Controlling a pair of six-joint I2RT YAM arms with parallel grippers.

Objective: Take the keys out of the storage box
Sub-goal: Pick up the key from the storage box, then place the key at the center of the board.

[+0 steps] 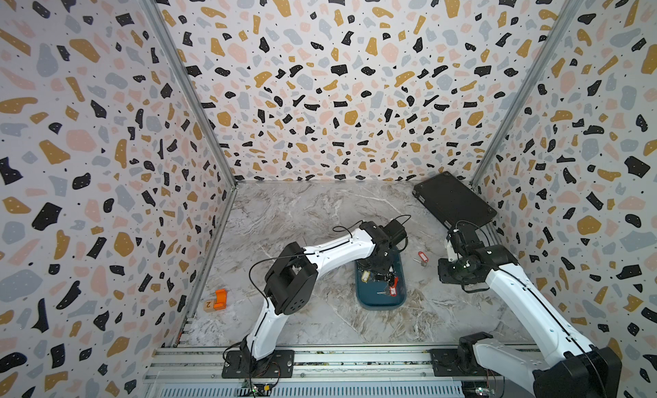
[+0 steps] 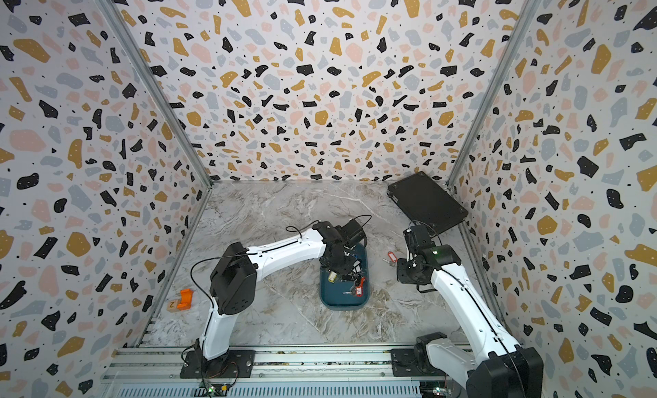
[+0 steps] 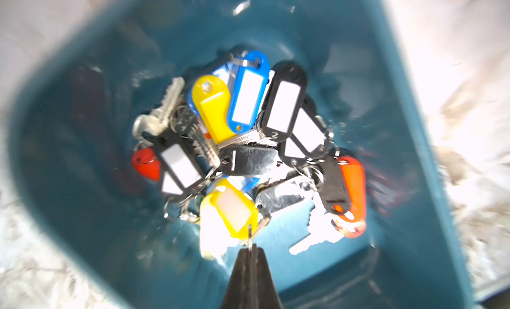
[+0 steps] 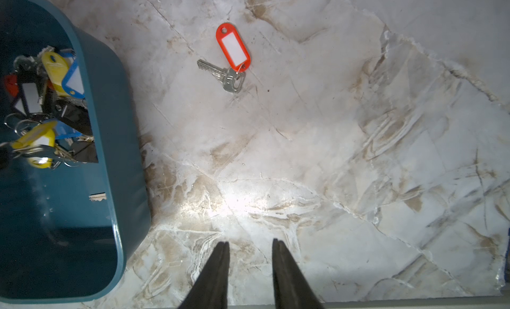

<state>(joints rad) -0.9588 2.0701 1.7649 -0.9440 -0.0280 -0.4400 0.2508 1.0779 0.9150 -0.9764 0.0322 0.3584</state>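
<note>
Black and tapered, the left tool [image 3: 249, 256] has its tips pressed together on the wire ring of a yellow-tagged key [image 3: 229, 208] at the edge of the pile. The ring end of that tag faces the tool and its long axis runs back toward the heap. The rest of the keys [image 3: 248, 133] lie tangled behind it on the floor of the box [image 3: 82, 211], with blue, black, yellow and red tags overlapping at all angles, so the heap has no common direction. In both top views the box [image 1: 382, 302] sits just below the middle of the frame. Its long axis runs nearly up and down the picture, and the left arm reaches into its upper end. The right tool [image 4: 249, 242] hangs with its jaws apart and nothing between them, over bare tabletop [image 4: 331, 155] just beside the box. One red key [image 4: 233, 48] is already out, flat on the tabletop right of the box in a top view [image 1: 421, 257]. Its blade points roughly toward the box and its tag is angled away. I judge the task barely begun: one key is out, one is gripped but not yet clear of the box, and nearly all are yet to be lifted out.
</note>
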